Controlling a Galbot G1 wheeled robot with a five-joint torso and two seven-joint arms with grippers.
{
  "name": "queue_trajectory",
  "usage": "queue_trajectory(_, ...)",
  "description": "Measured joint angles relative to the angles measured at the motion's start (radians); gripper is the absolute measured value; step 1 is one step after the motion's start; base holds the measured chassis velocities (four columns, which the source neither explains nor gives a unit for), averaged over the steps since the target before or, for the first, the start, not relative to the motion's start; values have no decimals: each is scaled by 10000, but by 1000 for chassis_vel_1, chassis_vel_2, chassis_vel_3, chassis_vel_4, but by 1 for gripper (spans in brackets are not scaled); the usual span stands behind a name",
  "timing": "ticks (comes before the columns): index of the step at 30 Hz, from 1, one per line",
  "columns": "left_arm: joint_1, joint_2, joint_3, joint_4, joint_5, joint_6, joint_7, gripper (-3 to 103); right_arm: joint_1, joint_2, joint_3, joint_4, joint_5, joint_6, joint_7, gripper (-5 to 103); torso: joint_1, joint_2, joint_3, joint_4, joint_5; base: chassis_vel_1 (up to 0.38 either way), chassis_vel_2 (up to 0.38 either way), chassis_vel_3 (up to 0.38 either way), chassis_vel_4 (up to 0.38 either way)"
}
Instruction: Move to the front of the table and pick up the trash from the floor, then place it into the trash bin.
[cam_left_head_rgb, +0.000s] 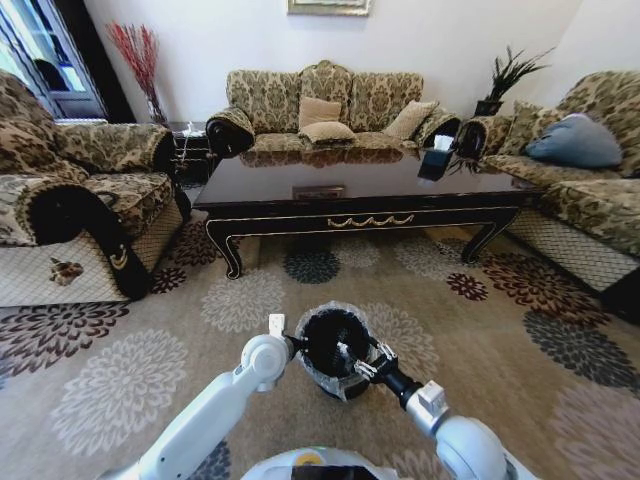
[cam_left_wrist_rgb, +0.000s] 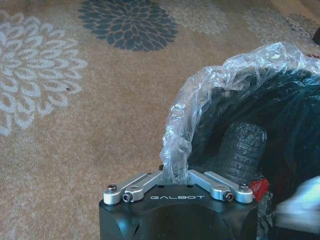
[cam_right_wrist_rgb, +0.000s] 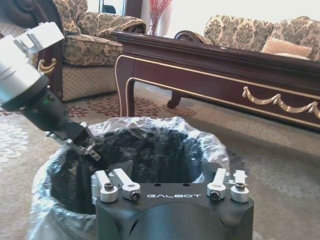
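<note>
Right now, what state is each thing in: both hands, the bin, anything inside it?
left hand: shut, at the liner's rim.
right hand: open, over the bin's mouth.
trash bin: upright on the carpet, liner folded over its rim.
bottle: red cap visible inside the bin; the body is hard to make out.

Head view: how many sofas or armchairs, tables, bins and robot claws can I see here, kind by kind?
Sofas or armchairs: 3
Tables: 2
Trash bin: 1
Claws: 2, left claw and right claw, both at the bin
Total: 8
</note>
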Motion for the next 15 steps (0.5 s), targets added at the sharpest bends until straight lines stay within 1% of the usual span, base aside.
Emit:
queue_trajectory(1,5,-1,-5,0,-4,0,10,0,32,-8,26,-12,-41,26,-4,81,0,0,0,0,0,0,0,0,0)
queue_trajectory(2,5,-1,-5,0,-4,0,10,0,32,-8,26,-12,-41,26,-4,81,0,0,0,0,0,0,0,0,0)
queue_trajectory(4,21,-5,-30,5,-5,0,19,0,54,-22,73,-16,-35,49,-5,91,0,0,0,0,0,0,0,0,0)
queue_trajectory(5,24,-5,-39,11,-7,0,22,0,53,-24,83,-16,-20,51,-5,91,0,0,0,0,0,0,0,0,0)
queue_trajectory(6,33,0,-75,39,-9,0,29,0,23,-27,124,2,21,56,-5,96,0,1,0,-1,0,0,0,0,0)
queue_trajectory(7,39,12,-103,56,-9,0,31,0,3,-27,145,18,23,60,-4,99,0,0,0,0,0,0,0,0,0)
queue_trajectory(15,90,139,-329,89,-8,0,39,0,-15,0,189,74,154,81,21,100,0,0,0,-1,-1,0,0,0,0)
